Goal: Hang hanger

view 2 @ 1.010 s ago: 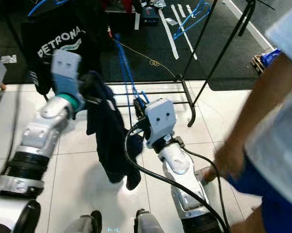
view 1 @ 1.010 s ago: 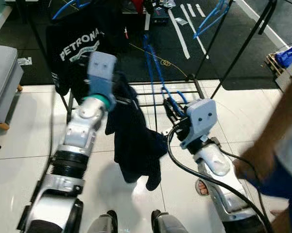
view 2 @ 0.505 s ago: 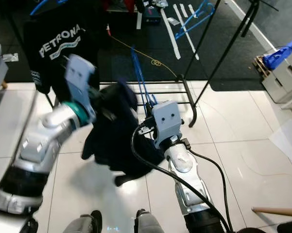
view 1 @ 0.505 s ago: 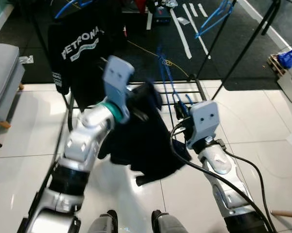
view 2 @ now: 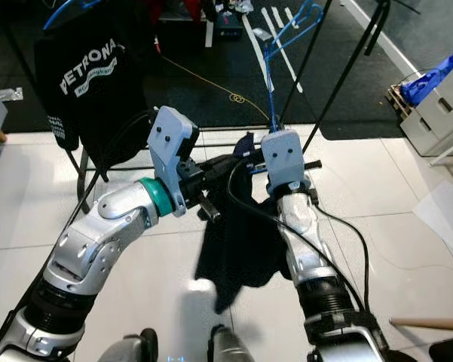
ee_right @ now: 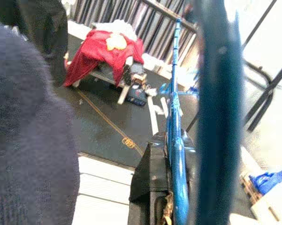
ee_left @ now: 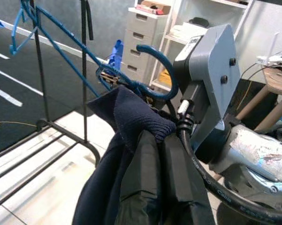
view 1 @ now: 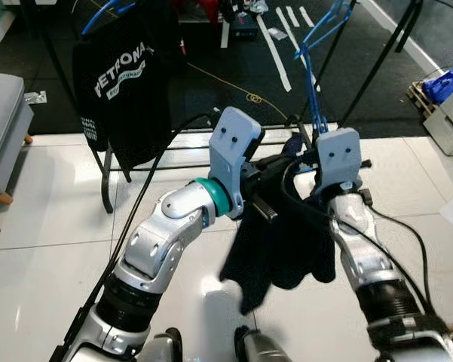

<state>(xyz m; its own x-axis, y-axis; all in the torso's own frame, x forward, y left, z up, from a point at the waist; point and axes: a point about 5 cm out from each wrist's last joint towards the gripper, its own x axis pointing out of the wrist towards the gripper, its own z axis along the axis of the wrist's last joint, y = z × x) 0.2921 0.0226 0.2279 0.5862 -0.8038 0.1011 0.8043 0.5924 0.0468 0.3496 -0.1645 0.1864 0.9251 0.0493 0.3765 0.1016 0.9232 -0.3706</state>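
Note:
A blue hanger (view 1: 314, 75) rises from my right gripper (view 1: 317, 151), which is shut on its lower part; the right wrist view has the blue bar (ee_right: 175, 140) clamped between the black fingers (ee_right: 150, 187). A dark navy garment (view 1: 283, 241) hangs between both arms. My left gripper (view 1: 275, 167) reaches across from the left and is shut on the garment's top edge, right beside the right gripper. In the left wrist view the garment's collar (ee_left: 141, 117) sits bunched at the fingertips, just under the hanger's blue hook (ee_left: 157, 70).
A black clothes rack (view 1: 373, 64) stands ahead, its floor rails (view 1: 185, 147) behind my arms. A black printed T-shirt (view 1: 124, 75) hangs on its left end. A grey seat (view 1: 0, 121) is at the left, a blue bag (view 1: 448, 81) at the right.
My left arm has swung the navy garment to the right, up against the right gripper and hanger. The hanger now stands more upright. The person at the right has gone.

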